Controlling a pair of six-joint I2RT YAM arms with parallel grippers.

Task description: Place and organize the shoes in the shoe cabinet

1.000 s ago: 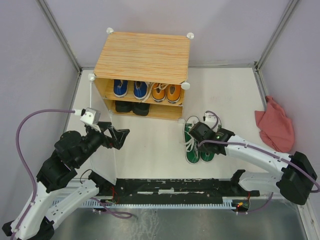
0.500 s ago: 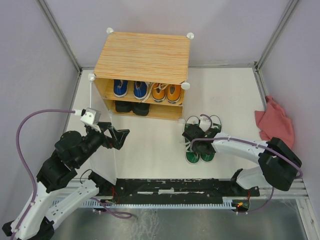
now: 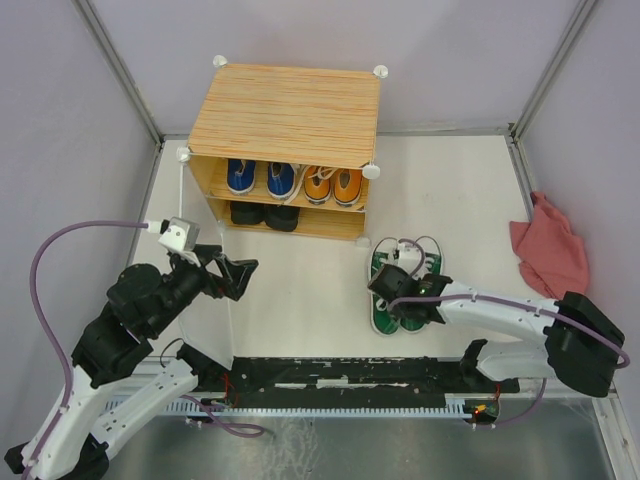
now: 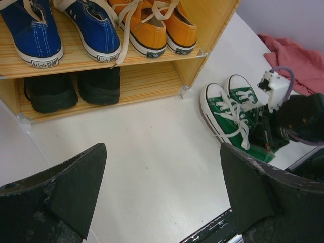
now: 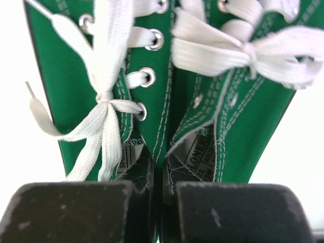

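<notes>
1. Worked over a white tabletop with grey walls around.
2. Found right gripper clenched on the adjoining inner collars of the green sneakers, pair side by side on the tabletop near the shoe cabinet front-right corner.
3. Saw left gripper spread wide, grasping nothing, hovering facing the cabinet.
4. Noted blue sneakers and orange sneakers on upper shelf, black boots below the blue.

My top camera looks down on the whole bench from above its near edge. The left wrist camera faces the open front of the shoe cabinet from mid-range. The right wrist camera sits close on the green sneakers, which all three views share.
</notes>
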